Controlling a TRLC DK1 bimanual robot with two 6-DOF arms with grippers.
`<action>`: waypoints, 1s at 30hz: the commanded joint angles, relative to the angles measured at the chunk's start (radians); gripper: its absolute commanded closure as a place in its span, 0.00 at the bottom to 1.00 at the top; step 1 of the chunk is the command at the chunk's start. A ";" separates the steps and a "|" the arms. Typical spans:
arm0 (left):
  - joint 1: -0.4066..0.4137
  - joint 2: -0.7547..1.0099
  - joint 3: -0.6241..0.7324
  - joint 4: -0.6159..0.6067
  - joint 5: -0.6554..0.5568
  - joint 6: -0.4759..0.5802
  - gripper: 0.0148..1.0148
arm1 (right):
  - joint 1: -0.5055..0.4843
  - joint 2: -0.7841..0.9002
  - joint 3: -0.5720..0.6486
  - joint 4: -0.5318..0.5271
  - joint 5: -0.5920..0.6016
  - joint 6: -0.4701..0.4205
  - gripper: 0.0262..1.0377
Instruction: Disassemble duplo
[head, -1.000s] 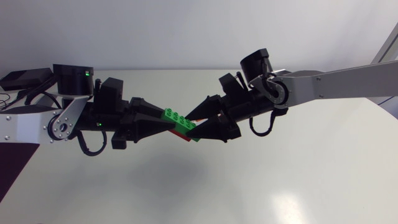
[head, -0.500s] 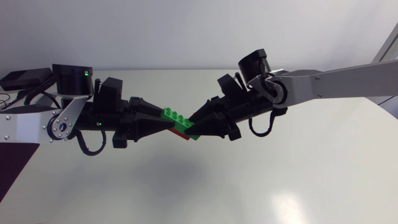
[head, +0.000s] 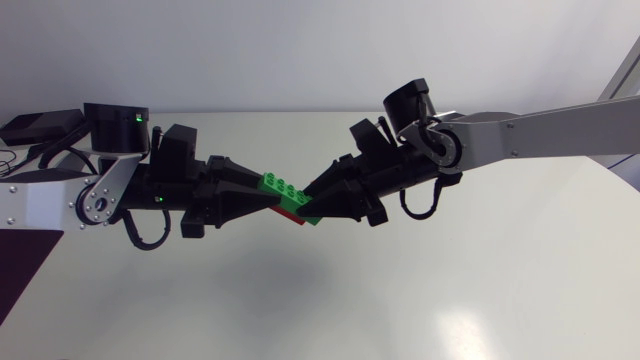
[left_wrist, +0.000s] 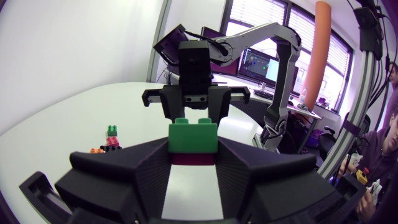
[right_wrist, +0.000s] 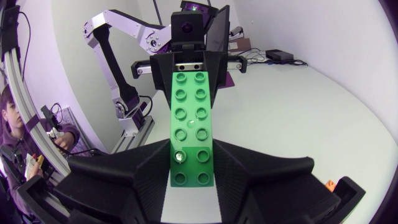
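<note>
Between your left pincer (head: 268, 200) and right pincer (head: 314, 205), both clamped on it, the green brick (head: 283, 187) nearly hides the red brick (head: 296, 216).

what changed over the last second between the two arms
The right arm closed its jaws from spread to clamped on the near end of the long green studded plastic brick, all within the first half second. The left jaws, the green brick and the small red plastic brick beneath it stayed put.

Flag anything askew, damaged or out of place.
Nothing stands out. The long green studded plastic brick, a red brick beneath it, is held above the table, left gripper and right gripper each shut on an end.
</note>
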 joint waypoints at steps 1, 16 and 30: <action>0.000 -0.009 -0.022 0.008 0.024 0.010 0.56 | -0.004 0.019 0.026 -0.011 0.006 -0.003 0.82; 0.002 -0.009 -0.022 0.008 0.024 0.010 0.53 | -0.029 0.005 0.035 -0.011 0.002 0.000 0.82; -0.003 -0.009 -0.024 0.008 0.024 0.010 0.53 | -0.056 -0.004 0.039 -0.008 -0.003 0.006 0.82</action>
